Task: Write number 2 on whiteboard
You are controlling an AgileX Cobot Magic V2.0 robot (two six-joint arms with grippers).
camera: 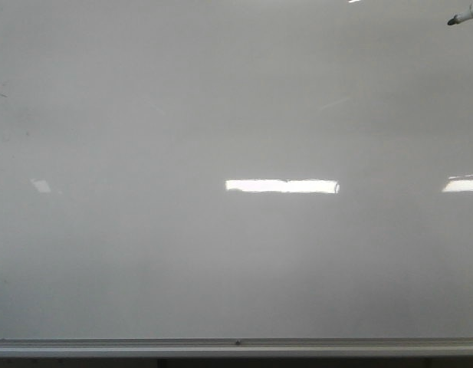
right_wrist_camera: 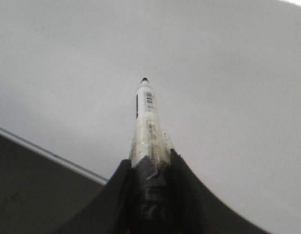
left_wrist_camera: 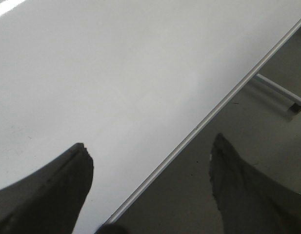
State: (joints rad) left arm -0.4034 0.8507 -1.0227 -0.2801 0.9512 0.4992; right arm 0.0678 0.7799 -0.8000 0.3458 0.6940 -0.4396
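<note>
The whiteboard (camera: 182, 253) fills the front view, glossy grey-white, with a silver frame edge along the bottom. No number 2 shows on it. A marker (camera: 464, 14) pokes in at the top right corner of the front view, black tip pointing left. In the right wrist view my right gripper (right_wrist_camera: 151, 157) is shut on this white marker (right_wrist_camera: 147, 122), whose black tip hangs over the whiteboard (right_wrist_camera: 228, 73). My left gripper (left_wrist_camera: 150, 151) stands open and empty, straddling the frame edge of the whiteboard (left_wrist_camera: 116, 73).
Bright rectangular light reflections (camera: 282, 185) lie across the board's middle and right. Faint smudges mark the board's left side. Beyond the frame edge the left wrist view shows dark floor (left_wrist_camera: 199, 195) and a metal stand leg (left_wrist_camera: 279, 93).
</note>
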